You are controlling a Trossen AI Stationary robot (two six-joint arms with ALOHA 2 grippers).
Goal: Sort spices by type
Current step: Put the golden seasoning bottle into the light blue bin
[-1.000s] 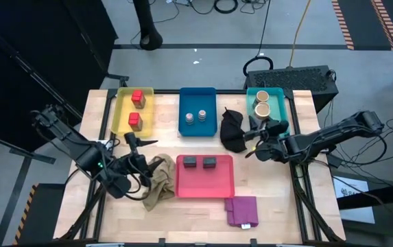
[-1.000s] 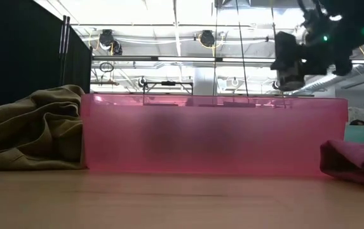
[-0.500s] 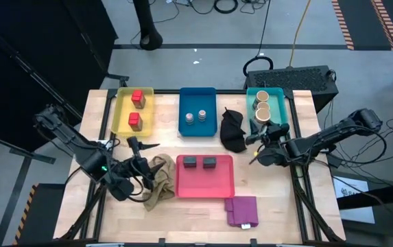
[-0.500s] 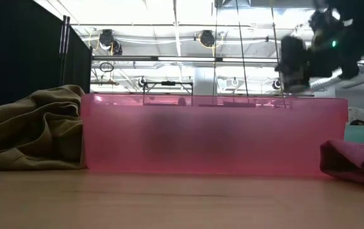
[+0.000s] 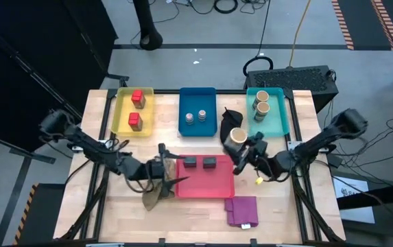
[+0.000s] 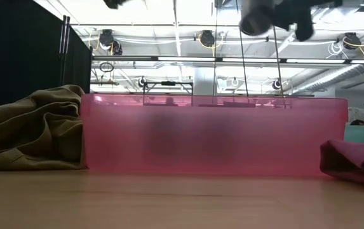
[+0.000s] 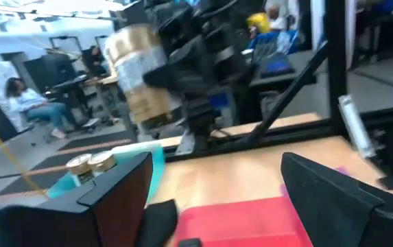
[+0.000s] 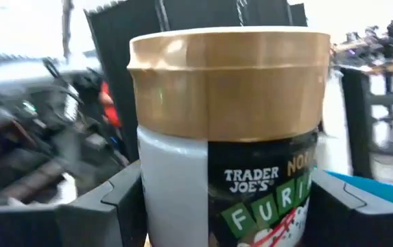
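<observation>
Risk: my right gripper (image 5: pixel 243 152), clenched on tan jar (image 5: pixel 236 137), could drop it crossing black cloth (image 5: pixel 229 121).

Wooden table (image 5: pixel 100 110) under four trays, three cloths

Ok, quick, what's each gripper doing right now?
Left gripper: open, empty, at the red tray's left edge.
Right gripper: shut on a tan round jar, raised beside the black cloth.
</observation>
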